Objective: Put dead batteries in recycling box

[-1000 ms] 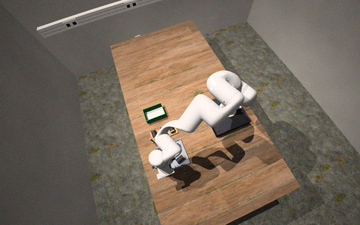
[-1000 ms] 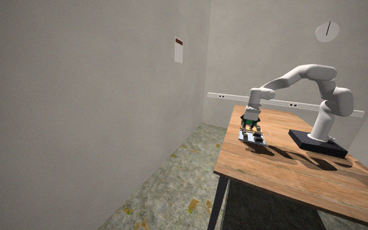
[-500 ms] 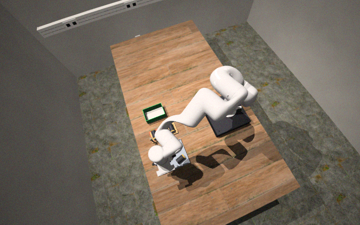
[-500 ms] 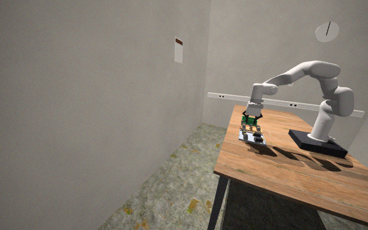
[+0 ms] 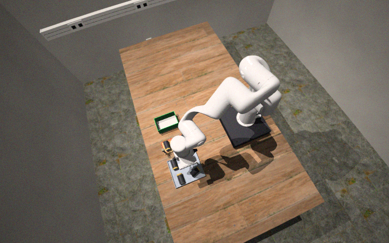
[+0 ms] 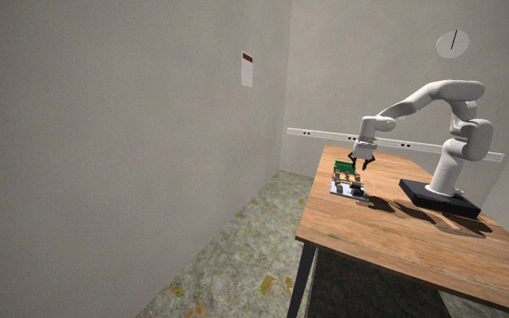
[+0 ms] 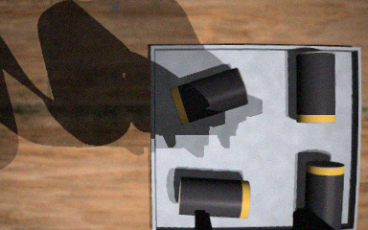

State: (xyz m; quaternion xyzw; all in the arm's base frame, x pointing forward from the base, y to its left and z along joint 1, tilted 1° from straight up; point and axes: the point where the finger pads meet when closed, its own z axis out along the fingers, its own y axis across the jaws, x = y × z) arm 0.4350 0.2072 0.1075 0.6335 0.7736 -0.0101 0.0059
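Note:
A grey tray (image 7: pixel 268 144) (image 5: pixel 189 181) (image 6: pixel 337 193) holds dark batteries with yellow end bands. In the wrist view one battery (image 7: pixel 211 95) lies tilted at the upper left, one (image 7: pixel 315 86) at the upper right, one (image 7: pixel 213 196) at the lower left and one (image 7: pixel 325 192) at the lower right. My gripper (image 7: pixel 256 222) (image 6: pixel 360 163) hangs above the tray, half open with nothing between its fingers. The green recycling box (image 5: pixel 168 128) (image 6: pixel 343 165) stands upright beyond the tray. An orange battery holder (image 5: pixel 170 140) with a battery (image 5: pixel 167 146) lies between box and tray, partly hidden by my wrist.
The black base plate (image 5: pixel 244 129) (image 6: pixel 439 199) of the arm sits to the right of the tray. The table's left edge (image 5: pixel 157 180) runs close beside the tray, the holder and the box.

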